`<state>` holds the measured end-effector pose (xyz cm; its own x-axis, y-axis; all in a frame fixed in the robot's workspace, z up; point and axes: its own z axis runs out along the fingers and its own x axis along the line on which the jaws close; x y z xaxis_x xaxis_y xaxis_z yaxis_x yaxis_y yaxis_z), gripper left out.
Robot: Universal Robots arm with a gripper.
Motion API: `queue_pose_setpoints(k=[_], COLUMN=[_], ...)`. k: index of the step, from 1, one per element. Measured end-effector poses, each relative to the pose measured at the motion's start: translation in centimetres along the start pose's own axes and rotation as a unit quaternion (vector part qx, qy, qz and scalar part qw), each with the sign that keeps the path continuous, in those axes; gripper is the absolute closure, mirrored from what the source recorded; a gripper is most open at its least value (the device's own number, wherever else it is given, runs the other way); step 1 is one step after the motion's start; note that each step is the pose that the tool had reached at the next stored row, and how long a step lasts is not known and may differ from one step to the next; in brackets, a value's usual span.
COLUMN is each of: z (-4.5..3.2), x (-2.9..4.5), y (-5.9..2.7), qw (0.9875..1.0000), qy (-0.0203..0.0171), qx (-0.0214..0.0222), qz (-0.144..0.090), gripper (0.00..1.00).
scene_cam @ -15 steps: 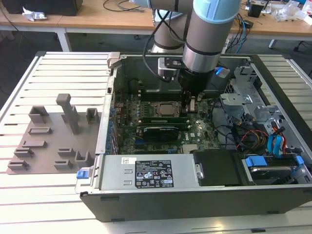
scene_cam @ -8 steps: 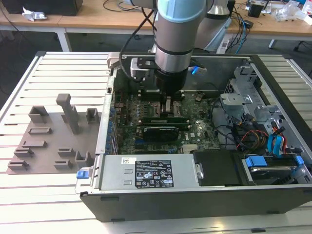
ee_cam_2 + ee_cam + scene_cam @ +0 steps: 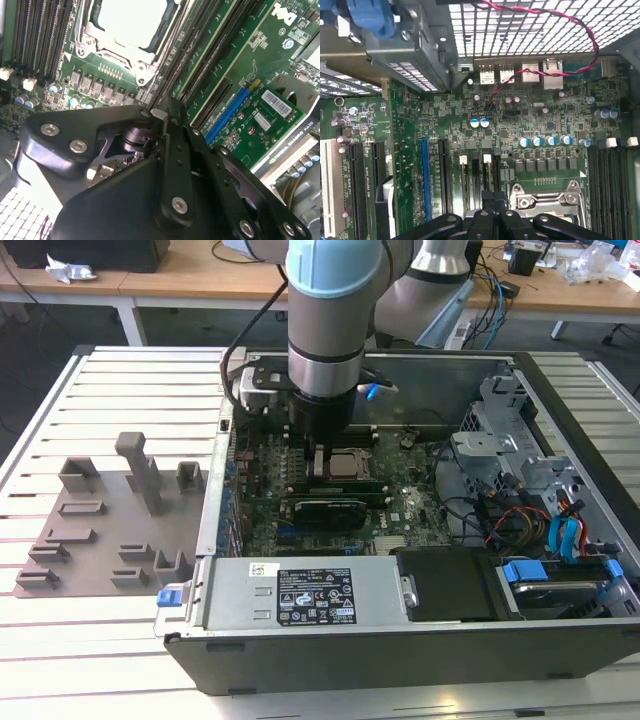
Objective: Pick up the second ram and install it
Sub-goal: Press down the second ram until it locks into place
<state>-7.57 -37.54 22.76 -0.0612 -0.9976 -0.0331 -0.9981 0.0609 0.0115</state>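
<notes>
Exterior view looking down on the open computer case (image 3: 400, 640); both wrist views looking closely at its motherboard (image 3: 260, 45), sharing the processor socket (image 3: 547, 200).

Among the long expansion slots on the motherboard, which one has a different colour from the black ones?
The blue slot, visible in both wrist views. It runs parallel to the black slots beside it, and a white slot lies farther off near the board's edge.

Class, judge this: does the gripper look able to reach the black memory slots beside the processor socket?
Probably yes: the gripper hangs just over those slots, with nothing visible between them.
</notes>
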Motion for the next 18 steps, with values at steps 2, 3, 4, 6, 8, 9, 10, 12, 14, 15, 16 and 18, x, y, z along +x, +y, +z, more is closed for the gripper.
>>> queue_pose_setpoints(k=[2,3,4,6,8,9,10,12,14,15,16,18], z=[-1.09,-1.18,-1.2,-1.22,-2.3,-3.4,-3.9,-5.28,-6.66,-7.15,-7.21,-7.23], x=[-0.05,-0.09,-0.15,-0.27,-0.34,-0.37,-0.39,-0.44,-0.48,-0.5,-0.5,-0.5], y=[-0.09,-0.54,-1.7,-3.59,-4.04,-4.02,-4.01,-4.0,-3.98,-3.98,-3.98,-3.98], qw=[1.0,1.0,1.0,0.9999,0.9999,0.9999,0.9999,0.9999,0.9999,0.9999,0.9999,0.9999], qy=[-0.0003,-0.0006,-0.0002,0.0004,0.0005,0.0004,0.0005,0.0004,0.0004,0.0005,0.0003,0.0004], qx=[0.0002,-0.0009,-0.0065,-0.0156,-0.017,-0.017,-0.017,-0.017,-0.017,-0.0171,-0.017,-0.017], qz=[0.0,0.0,0.0,0.0,0.001,0.001,0.001,0.001,0.001,0.001,0.001,0.001], gripper=[0.9,0.9,0.9,0.9,0.9,0.9,0.9,0.9,0.9,0.9,0.9,0.9])
